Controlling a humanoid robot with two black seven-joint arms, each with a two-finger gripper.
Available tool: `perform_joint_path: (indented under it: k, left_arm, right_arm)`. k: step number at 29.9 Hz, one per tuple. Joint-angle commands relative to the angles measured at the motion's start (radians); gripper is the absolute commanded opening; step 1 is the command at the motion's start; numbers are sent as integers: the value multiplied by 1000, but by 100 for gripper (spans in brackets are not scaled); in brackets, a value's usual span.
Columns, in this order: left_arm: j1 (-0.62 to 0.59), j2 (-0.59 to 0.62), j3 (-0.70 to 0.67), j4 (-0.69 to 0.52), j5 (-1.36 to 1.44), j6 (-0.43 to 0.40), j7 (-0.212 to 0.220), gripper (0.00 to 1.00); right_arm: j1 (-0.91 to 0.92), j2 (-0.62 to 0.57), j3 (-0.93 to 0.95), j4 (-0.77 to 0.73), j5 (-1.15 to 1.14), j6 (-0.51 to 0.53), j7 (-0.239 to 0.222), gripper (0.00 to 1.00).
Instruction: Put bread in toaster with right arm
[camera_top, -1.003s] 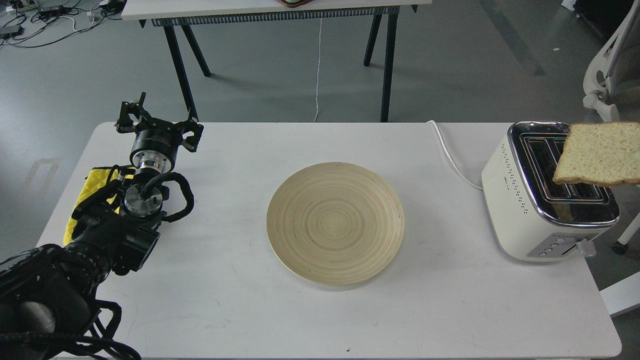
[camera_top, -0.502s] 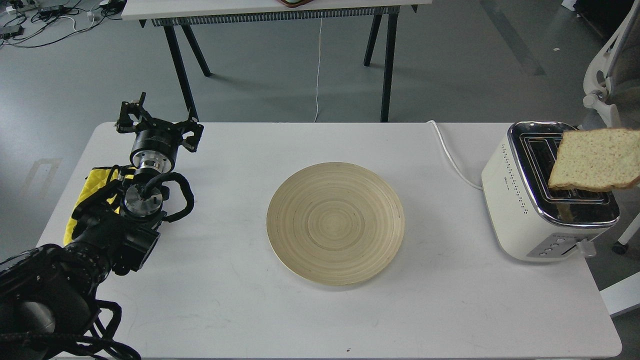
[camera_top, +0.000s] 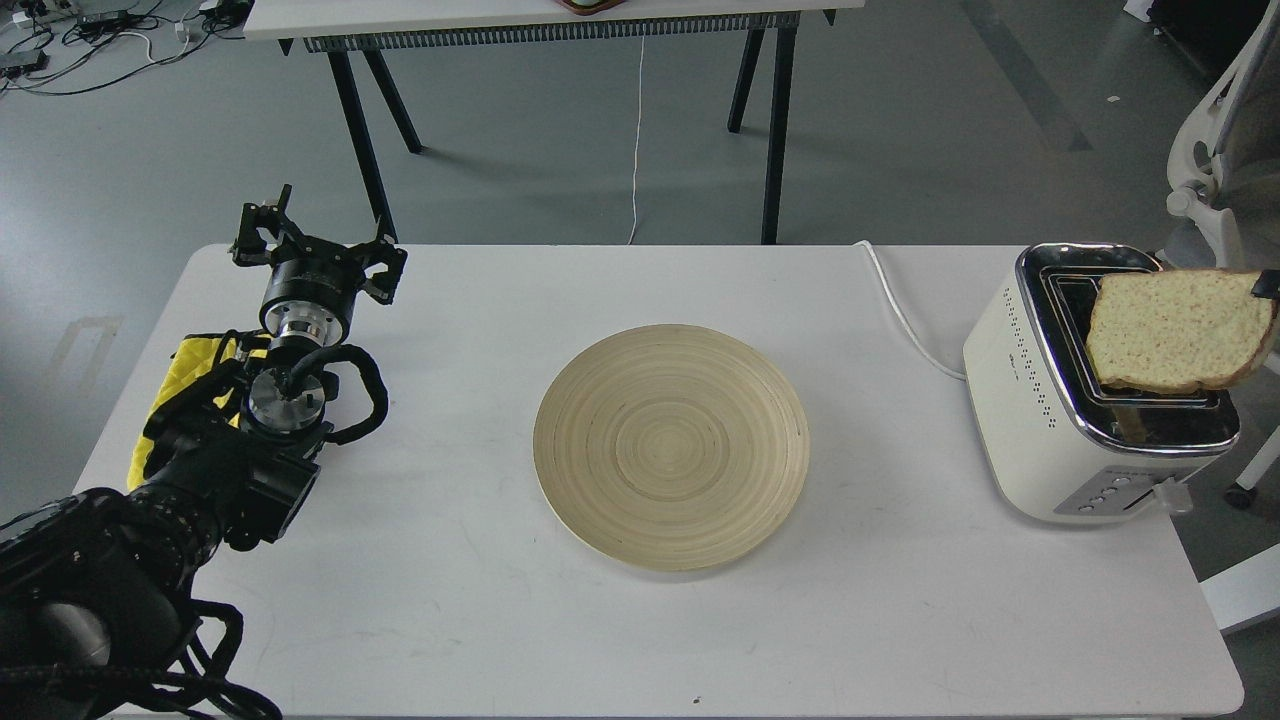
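The bread (camera_top: 1178, 330) hung tilted just above the toaster (camera_top: 1075, 420), over its slots at the table's (camera_top: 450, 600) right end. Only a dark tip of the right gripper (camera_top: 1266, 285) showed at the slice's far corner, apparently pinching it. The left gripper (camera_top: 315, 255) rested near the yellow cloth (camera_top: 185, 365), its fingers spread. The wooden plate (camera_top: 670, 447) sat mid-table.

The bread (camera_top: 1175, 330) hangs tilted over the toaster (camera_top: 1090, 390), covering the right part of its slots; the left part shows open. Right of the left jaws, the desk (camera_top: 450, 300) lies bare up to the wooden plate (camera_top: 670, 447); a yellow cloth (camera_top: 185, 375) sits under the left arm.
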Motion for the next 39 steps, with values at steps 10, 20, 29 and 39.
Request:
perform_joint_path:
  k: [10,20,29,39]
  left_arm:
    - [0,0,0,1,0,0,1,100]
    - [0,0,0,-1,0,0,0,100]
    - [0,0,0,1,0,0,0,100]
    - [0,0,0,-1,0,0,1,100]
  right_arm:
    - [10,78,9,-36,3,-1,0,47]
    - [38,138,29,-59,20,-9,0,68]
    - [48,337,101,-127,490,-26,11,98]
    - [-86,869,171,-469,847,-43,254,98]
